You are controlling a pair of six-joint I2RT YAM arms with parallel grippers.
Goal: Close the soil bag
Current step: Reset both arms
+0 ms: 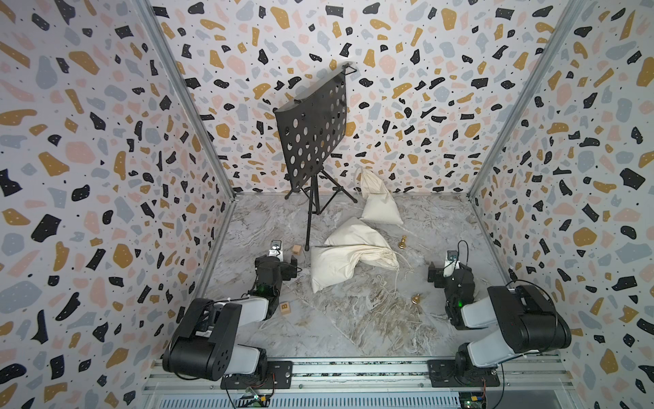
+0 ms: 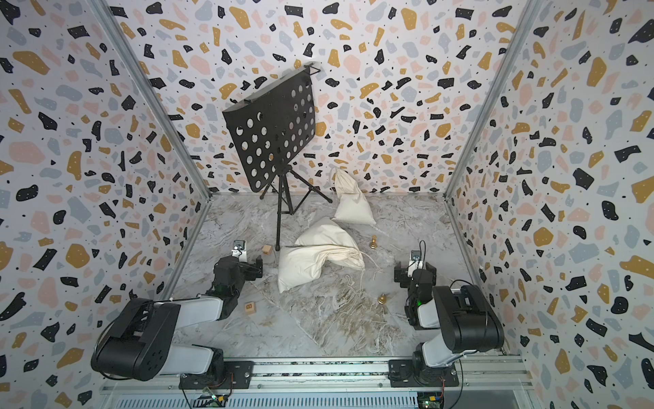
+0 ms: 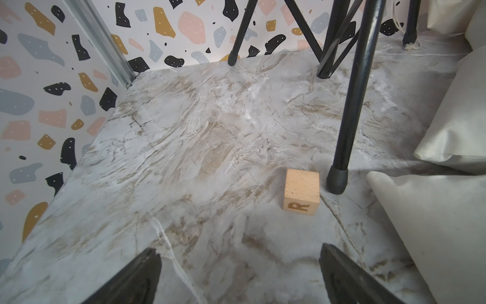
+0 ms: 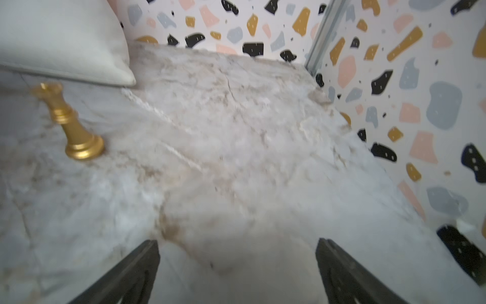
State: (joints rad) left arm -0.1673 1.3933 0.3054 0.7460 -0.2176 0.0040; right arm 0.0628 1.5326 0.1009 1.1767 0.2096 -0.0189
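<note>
Soil bag (image 1: 339,263) is lying on the counter (image 1: 354,325), its drawstring (image 1: 394,282) trailing loose.
Left hand (image 3: 236,252) and right hand (image 4: 236,244) are hovering spread, empty; the thin cord is risking slipping free, the gold chess piece (image 1: 416,299) toppling.
</note>
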